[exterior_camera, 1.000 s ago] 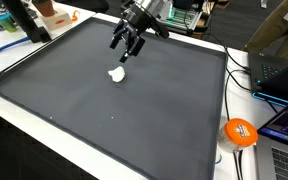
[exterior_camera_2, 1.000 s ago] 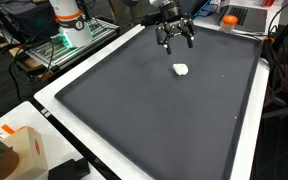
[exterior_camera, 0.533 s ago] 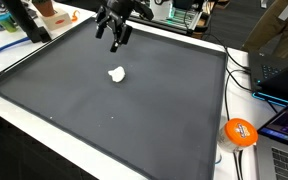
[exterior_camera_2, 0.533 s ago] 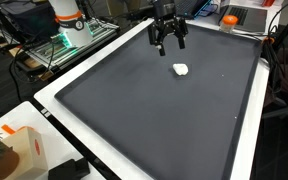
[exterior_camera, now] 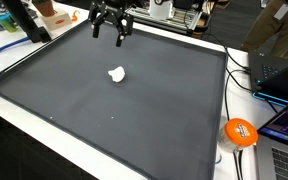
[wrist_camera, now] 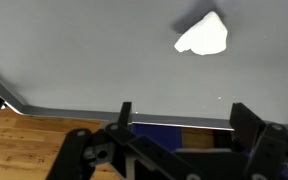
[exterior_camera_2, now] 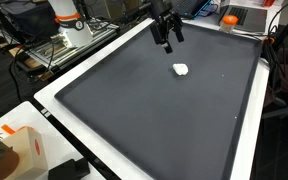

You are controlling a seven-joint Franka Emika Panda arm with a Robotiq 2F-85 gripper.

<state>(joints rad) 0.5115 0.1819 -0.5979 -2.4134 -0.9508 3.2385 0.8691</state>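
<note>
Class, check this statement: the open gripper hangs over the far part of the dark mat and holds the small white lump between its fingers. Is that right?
Not quite. The gripper holds nothing: the white lump lies on the dark mat, apart from it, as both exterior views show. The rest stands: the gripper is open and hangs over the mat's far part.

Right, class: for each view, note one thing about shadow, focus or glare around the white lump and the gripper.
Wrist view: the white lump is washed out, with a soft shadow along its upper edge, and the gripper, close to the lens, looks dark and soft. Both exterior views: the black mat shows no glare, and the lump is a bright blob without detail.
</note>
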